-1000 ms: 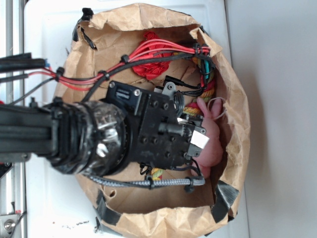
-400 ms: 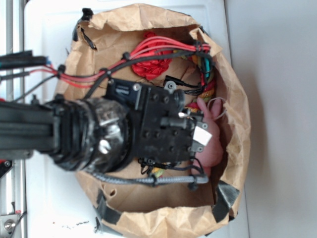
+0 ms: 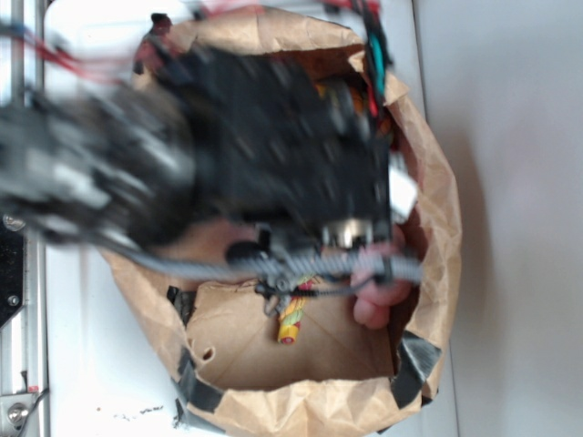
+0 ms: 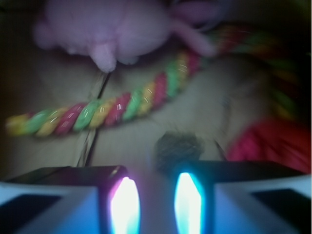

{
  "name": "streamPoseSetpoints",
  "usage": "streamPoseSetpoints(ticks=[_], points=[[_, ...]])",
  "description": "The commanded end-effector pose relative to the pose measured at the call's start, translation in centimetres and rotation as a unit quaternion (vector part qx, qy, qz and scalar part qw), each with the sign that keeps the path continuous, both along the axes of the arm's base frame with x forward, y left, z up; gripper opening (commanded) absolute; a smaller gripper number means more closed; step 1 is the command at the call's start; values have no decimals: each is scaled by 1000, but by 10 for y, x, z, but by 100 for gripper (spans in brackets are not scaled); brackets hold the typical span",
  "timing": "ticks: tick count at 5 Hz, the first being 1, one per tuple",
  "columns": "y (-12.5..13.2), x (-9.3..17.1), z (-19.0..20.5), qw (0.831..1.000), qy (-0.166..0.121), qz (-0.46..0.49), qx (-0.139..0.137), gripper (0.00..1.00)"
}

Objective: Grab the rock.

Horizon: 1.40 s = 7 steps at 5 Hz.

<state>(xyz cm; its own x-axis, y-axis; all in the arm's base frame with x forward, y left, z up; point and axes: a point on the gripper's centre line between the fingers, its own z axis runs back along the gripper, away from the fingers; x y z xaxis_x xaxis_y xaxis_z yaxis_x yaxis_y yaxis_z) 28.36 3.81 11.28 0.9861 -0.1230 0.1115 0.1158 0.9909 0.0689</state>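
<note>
The rock (image 4: pixel 178 147) is a small dark mottled lump on the brown bag floor in the wrist view. It lies just beyond my right finger (image 4: pixel 187 200), slightly right of the gap. My gripper (image 4: pixel 157 195) is open, and only bare floor shows between its glowing pads. The rock touches neither finger. In the exterior view my blurred arm (image 3: pixel 273 155) covers the upper half of the bag and hides the rock.
A pink plush bunny (image 4: pixel 112 29) (image 3: pixel 373 305) and a multicoloured rope (image 4: pixel 107 109) (image 3: pixel 291 319) lie past the rock. The crumpled red paper ball (image 4: pixel 273 141) sits to its right. The paper bag's walls (image 3: pixel 273 401) ring everything.
The arm has swung toward the top of the exterior view and is now motion-blurred. It covers the red ball and has uncovered the rope end and the lower bag floor.
</note>
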Motion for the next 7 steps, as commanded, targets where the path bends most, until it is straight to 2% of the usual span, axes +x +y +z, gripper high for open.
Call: streamPoseSetpoints(ticks=[1,2,3,4,6,7], points=[[18,-24,72,997,-45,3,-55,0],[18,-29,81,996,-58,6,-64,0],[16,-28,72,997,-54,-4,-49,89],[11,-25,56,998,-57,-13,-36,100],[-4,-15,24,996,-72,-38,-24,100],[-10,-5,3,997,-66,-45,-13,100]])
